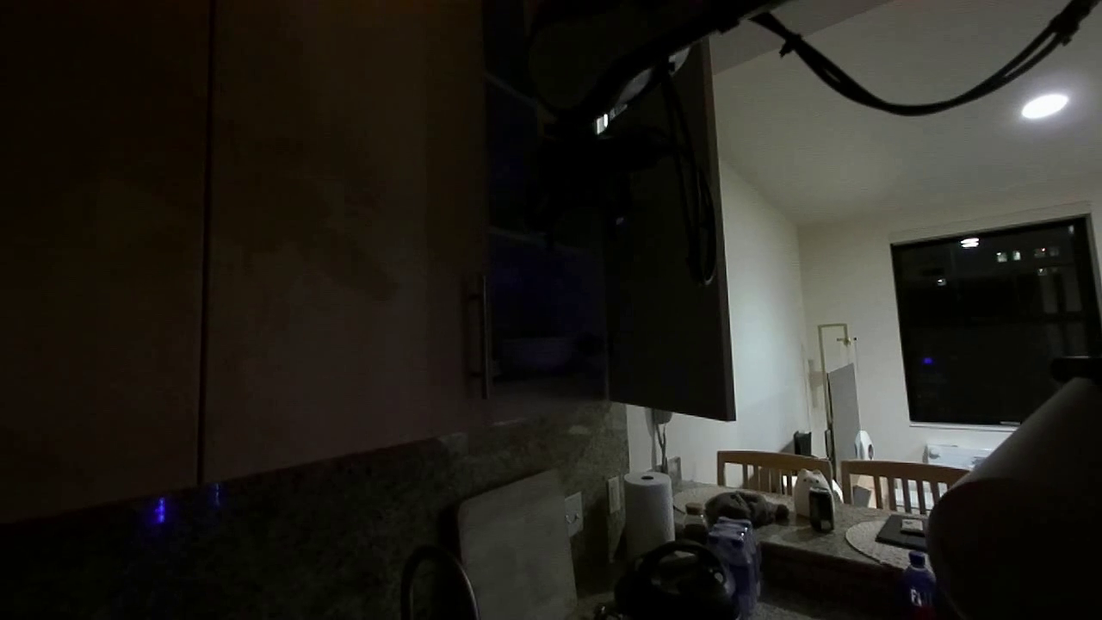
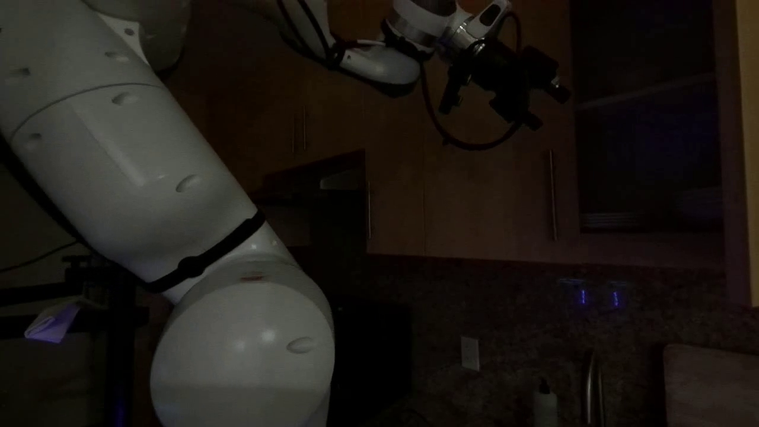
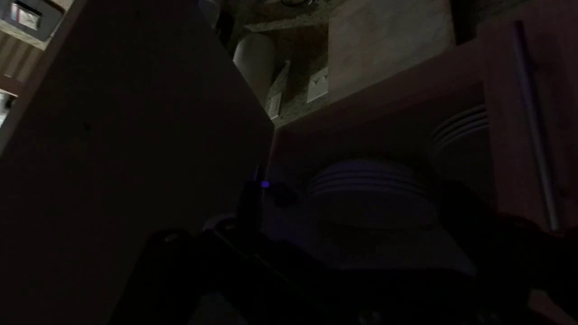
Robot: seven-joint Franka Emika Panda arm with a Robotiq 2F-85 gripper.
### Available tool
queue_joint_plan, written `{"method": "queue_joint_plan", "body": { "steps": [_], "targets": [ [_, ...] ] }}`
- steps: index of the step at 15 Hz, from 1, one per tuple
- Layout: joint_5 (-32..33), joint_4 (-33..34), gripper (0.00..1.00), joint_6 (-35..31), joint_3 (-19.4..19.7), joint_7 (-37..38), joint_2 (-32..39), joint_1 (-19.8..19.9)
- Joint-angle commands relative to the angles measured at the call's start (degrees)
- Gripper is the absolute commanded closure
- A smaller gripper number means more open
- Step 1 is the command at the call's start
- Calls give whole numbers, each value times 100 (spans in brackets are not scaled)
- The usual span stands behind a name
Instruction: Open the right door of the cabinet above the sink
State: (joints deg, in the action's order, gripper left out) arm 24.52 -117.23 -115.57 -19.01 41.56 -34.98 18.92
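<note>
Nearest, the gripper (image 2: 491, 116) had its fingers (image 2: 450, 95) spread around nothing, presumably because the right door (image 3: 153, 108) stood swung outward from the cabinet (image 3: 406, 90), needing no grasp; contact could not be confirmed. Deeper inside, plates (image 3: 368, 178) sat stacked, likely to save room.

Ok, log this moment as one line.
tall flat beige right cabinet door: open | black two-fingered tool: open, empty | pale round dishes: stacked inside

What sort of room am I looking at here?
Most likely a kitchen, perhaps in a home: an open wall cabinet holds stacked dishes, and a faucet stands below it.
</note>
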Motion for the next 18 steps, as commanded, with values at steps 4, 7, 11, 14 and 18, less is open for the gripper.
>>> {"method": "queue_joint_plan", "body": {
  "steps": [4,7,11,14,18],
  "targets": [
    [1334,689,0,1337,-194,1930,799,81],
    [1766,880,0,2028,-87,2664,1080,-180],
    [2047,979,0,2372,199,2895,1316,-734],
    [2107,992,0,2470,463,2871,1396,-1069],
    [2056,828,0,2043,888,2372,1266,-1457]
  ]
}}
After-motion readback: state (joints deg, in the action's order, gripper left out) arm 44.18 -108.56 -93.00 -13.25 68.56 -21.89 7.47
